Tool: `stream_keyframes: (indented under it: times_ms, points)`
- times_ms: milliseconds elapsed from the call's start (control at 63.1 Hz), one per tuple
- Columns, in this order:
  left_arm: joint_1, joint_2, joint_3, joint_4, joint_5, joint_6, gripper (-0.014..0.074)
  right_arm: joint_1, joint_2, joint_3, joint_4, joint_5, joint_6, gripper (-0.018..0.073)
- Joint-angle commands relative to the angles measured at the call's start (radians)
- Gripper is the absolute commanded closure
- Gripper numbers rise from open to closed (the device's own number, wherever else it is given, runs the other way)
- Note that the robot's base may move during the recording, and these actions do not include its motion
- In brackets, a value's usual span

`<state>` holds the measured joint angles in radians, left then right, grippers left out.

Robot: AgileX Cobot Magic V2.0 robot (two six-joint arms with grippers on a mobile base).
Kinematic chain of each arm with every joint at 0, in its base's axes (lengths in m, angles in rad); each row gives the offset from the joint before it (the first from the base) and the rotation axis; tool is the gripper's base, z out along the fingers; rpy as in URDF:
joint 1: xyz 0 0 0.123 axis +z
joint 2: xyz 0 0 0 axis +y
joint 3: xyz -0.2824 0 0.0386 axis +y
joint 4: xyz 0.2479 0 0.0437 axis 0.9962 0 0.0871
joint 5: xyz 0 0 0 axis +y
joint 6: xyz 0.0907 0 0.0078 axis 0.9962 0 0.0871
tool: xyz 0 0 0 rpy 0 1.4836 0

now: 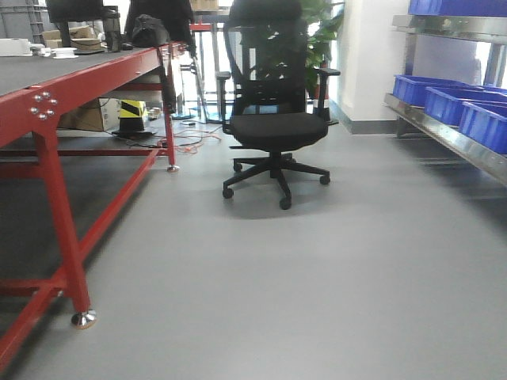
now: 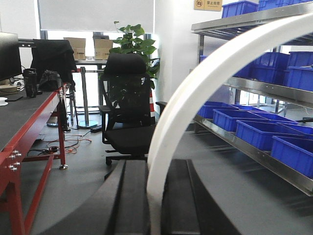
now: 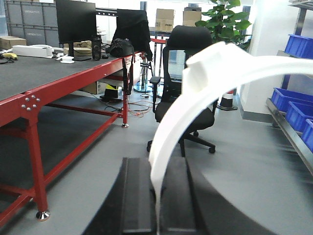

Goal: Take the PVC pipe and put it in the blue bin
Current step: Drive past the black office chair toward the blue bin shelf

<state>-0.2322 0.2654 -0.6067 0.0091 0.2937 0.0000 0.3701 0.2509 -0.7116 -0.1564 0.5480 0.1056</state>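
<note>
With the red desk (image 1: 79,79) at left and an office chair (image 1: 273,119) mid-floor, the left claw (image 2: 155,166) is closed and empty, the curved white piece arcing up and right being part of the gripper; the right claw (image 3: 156,169) likewise holds no pipe, its white bend also part of the gripper. Either claw could strike the steel shelf (image 1: 444,136) short of the blue bins (image 1: 451,107). Both wrists sit low, level, facing forward
</note>
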Motion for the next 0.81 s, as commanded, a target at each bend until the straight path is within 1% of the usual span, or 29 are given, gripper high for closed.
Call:
stream_keyframes:
  times_ms: [0,792]
  points:
    - [-0.010,-0.004,-0.002,0.000,-0.028,0.000,0.0708,0.002,-0.004,0.003,-0.004,-0.016,0.000,0.0713]
    - [-0.010,-0.004,-0.002,0.000,-0.028,0.000,0.0708,0.002,-0.004,0.003,-0.004,-0.016,0.000,0.0713]
